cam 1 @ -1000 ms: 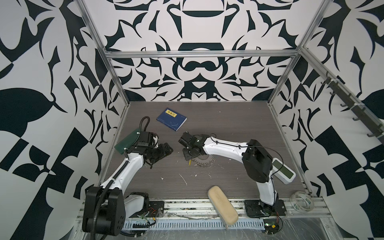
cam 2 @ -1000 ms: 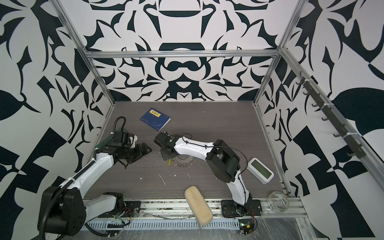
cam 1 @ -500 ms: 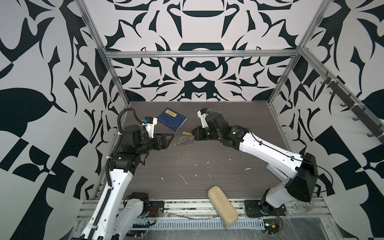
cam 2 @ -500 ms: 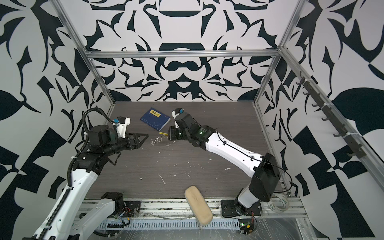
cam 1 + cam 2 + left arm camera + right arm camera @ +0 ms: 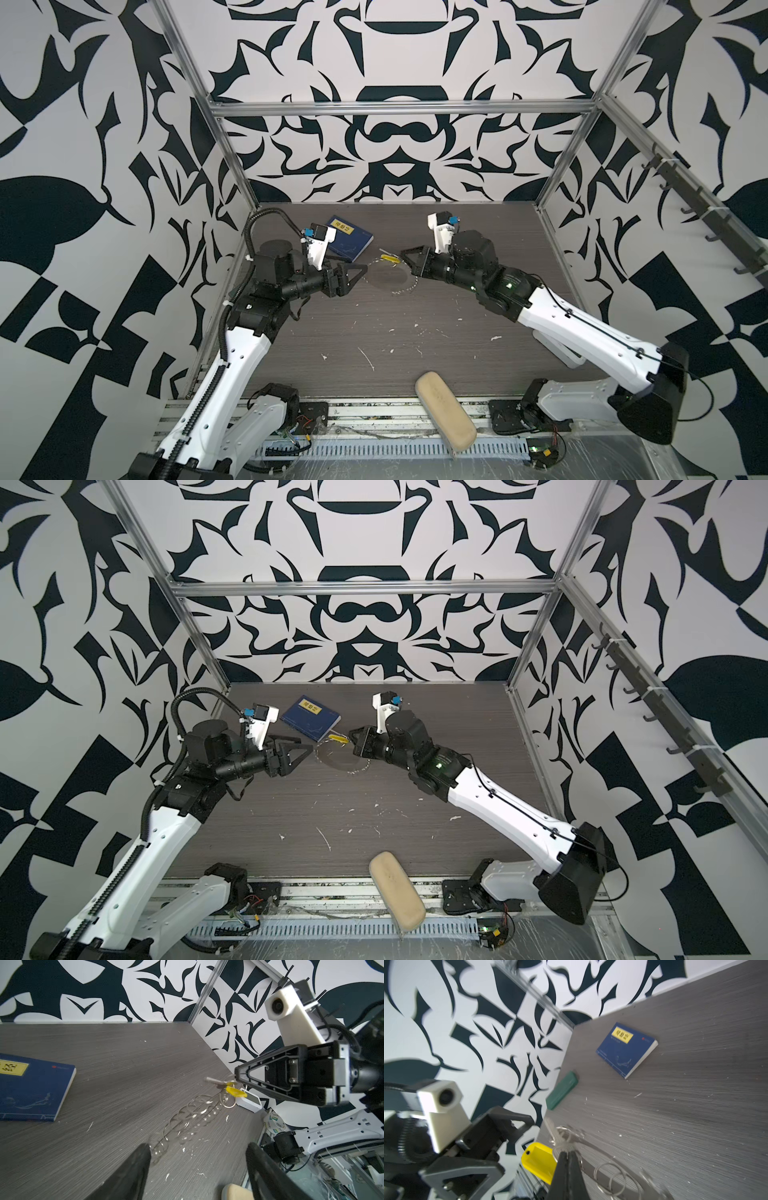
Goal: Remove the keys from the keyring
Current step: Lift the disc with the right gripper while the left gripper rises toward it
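Observation:
The keyring (image 5: 386, 277), a flat grey disc fringed with wire rings, hangs in the air above the table in both top views (image 5: 341, 757). My right gripper (image 5: 568, 1153) is shut on its rim, right beside the yellow key tag (image 5: 537, 1161) and a small silver key (image 5: 552, 1126). The tag (image 5: 390, 259) dangles at the disc's far edge. My left gripper (image 5: 197, 1151) is open, level with the disc's opposite edge (image 5: 162, 1142), with one fingertip (image 5: 143, 1157) close beside it. Nothing lies between its fingers. In a top view the left gripper (image 5: 306, 744) faces the right gripper (image 5: 351, 732).
A blue book (image 5: 351, 241) lies at the back left, and a green case (image 5: 561, 1089) sits by the left wall. At the front rail a beige pouch (image 5: 444, 415) rests. A white device (image 5: 249, 1102) and a tape roll (image 5: 274, 1122) lie at the right. White scraps (image 5: 368, 359) dot the table.
A second ago both arms were low, with the keyring on the table. Now the right gripper holds it raised, the left gripper has come up facing it, and its jaws have narrowed a little.

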{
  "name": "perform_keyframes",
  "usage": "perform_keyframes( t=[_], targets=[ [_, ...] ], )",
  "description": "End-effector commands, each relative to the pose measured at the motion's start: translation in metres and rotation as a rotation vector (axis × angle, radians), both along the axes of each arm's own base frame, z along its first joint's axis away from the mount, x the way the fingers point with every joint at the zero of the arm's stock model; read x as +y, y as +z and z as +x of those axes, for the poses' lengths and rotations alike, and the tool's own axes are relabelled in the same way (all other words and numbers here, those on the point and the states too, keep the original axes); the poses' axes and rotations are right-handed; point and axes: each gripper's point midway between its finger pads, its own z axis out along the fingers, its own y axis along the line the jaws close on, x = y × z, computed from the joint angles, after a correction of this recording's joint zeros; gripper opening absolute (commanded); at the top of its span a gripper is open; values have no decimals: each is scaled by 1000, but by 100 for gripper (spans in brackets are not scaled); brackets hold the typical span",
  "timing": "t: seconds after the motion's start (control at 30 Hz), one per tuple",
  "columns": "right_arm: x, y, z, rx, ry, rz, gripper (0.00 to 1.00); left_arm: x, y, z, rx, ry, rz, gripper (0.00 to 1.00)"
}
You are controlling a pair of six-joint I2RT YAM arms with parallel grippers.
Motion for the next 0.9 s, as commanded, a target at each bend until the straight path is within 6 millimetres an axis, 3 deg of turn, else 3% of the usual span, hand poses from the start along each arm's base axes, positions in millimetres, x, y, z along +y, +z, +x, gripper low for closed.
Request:
perform_keyframes(
  t=[0.0,0.23,0.47,0.67,0.87],
  targets=[
    [-17,36,12,-54,-144,188,0,-6,24,6,-7,12,-54,76],
    [-45,44,20,-33,-309,377,0,-16,22,10,-22,44,-35,76],
    [-99,41,21,2,-561,500,0,-38,23,14,-41,3,-44,76],
    [-137,28,19,53,-745,578,0,-65,16,17,-88,-48,-27,73],
    [-171,1,16,177,-960,652,0,-89,11,24,-151,-86,4,69]
  ],
)
